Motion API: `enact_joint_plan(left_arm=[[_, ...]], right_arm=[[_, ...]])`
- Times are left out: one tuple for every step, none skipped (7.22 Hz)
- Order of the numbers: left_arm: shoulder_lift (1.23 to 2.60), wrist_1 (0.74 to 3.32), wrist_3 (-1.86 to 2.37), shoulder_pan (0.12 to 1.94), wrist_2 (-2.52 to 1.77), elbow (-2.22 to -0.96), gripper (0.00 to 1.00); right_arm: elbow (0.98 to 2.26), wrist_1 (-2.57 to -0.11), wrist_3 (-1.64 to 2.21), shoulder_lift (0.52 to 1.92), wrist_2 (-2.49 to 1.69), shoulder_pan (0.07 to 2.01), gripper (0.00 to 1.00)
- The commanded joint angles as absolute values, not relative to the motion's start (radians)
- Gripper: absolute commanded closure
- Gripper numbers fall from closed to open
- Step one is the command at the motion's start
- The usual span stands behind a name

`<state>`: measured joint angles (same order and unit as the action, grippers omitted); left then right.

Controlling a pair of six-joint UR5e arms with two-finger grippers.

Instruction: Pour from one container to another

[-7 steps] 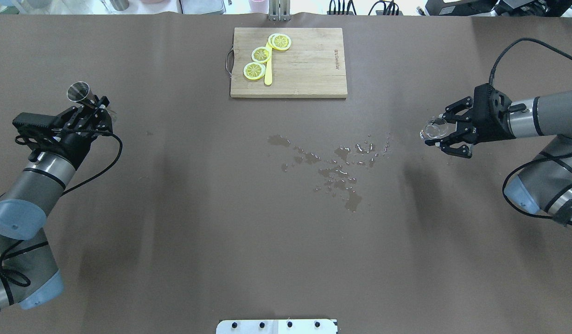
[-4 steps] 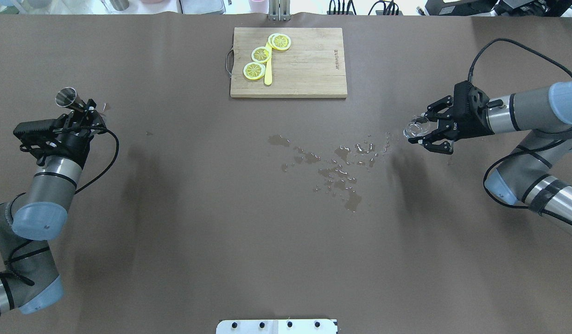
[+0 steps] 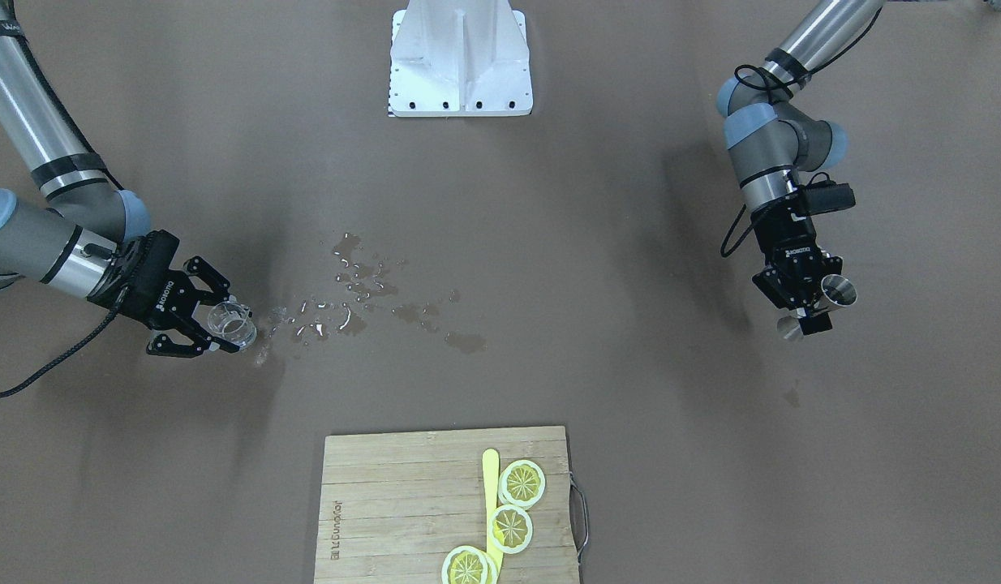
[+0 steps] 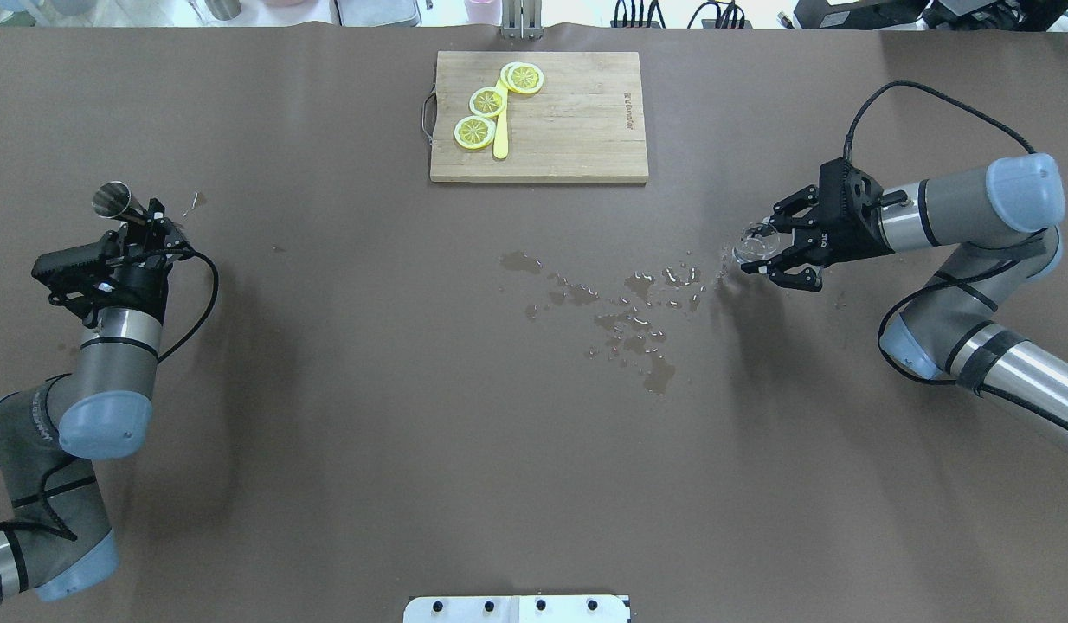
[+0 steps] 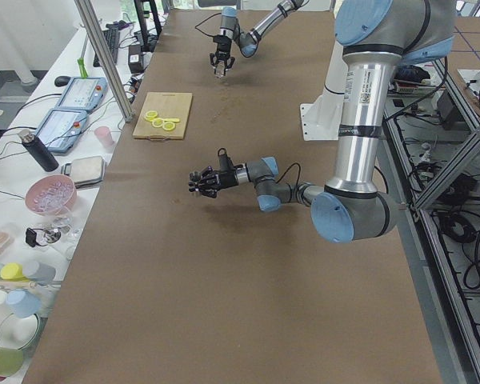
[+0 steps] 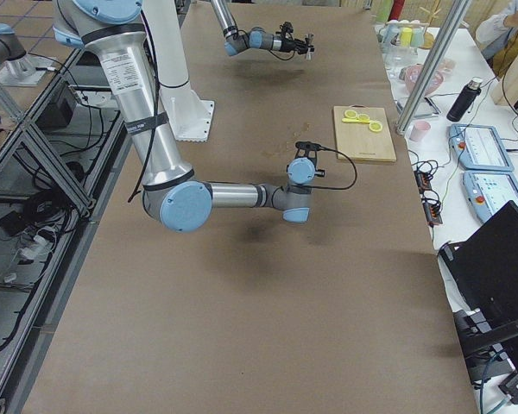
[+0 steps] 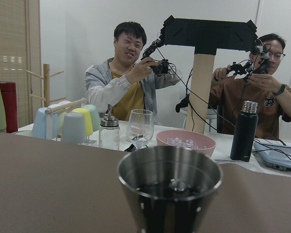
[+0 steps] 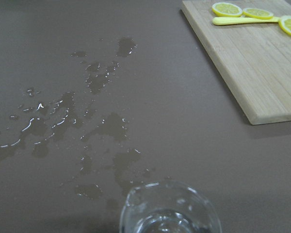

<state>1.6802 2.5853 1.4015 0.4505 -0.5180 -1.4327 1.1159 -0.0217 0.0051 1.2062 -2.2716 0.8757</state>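
The glass (image 4: pixel 753 241) has moved inward (towards the spill), the jigger (image 4: pixel 112 198) outward.

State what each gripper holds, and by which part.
Left gripper clamps the steel jigger around its middle; right gripper grips the clear glass by its sides.

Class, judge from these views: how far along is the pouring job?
Done: the left gripper holds the jigger, the right gripper the glass. In hand: both hang at opposite sides, far apart, spilled water between them. Remaining: bringing them together and pouring from one into the other.
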Motion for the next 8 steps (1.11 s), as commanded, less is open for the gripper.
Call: enact_joint_plan(left_arm=[[1.680,2.501,1.447,0.410,-0.472,-1.433,1.00],[1.680,2.499,1.447,0.385,-0.457,-1.431,1.00],[1.665,2.497,1.445,0.358,-0.421,-1.436,1.00],[1.645,2.496,1.445,0.338,-0.405,-1.453,1.00],[1.619,2.491,1.445,0.319,-0.397,-1.474,1.00],[1.611,2.493,1.445,0.308,-0.393,-1.479,1.00],[1.611,2.491,1.447,0.289,-0.364,-1.476,1.00],[1.611,2.493,1.448,0.288,-0.364,-1.477,1.00]], right_arm=[[1.097,-0.011,0.006,1.204,-2.275,0.858,1.00],[1.082,0.009,0.005,1.204,-2.275,0.848,1.00],[1.072,0.018,0.005,1.206,-2.275,0.847,1.00],[1.072,0.018,0.006,1.207,-2.276,0.845,1.00],[1.072,0.018,0.006,1.210,-2.276,0.844,1.00],[1.072,0.023,0.006,1.213,-2.278,0.844,1.00],[1.074,0.025,0.006,1.213,-2.278,0.844,0.82],[1.072,0.025,0.006,1.213,-2.278,0.844,0.58]])
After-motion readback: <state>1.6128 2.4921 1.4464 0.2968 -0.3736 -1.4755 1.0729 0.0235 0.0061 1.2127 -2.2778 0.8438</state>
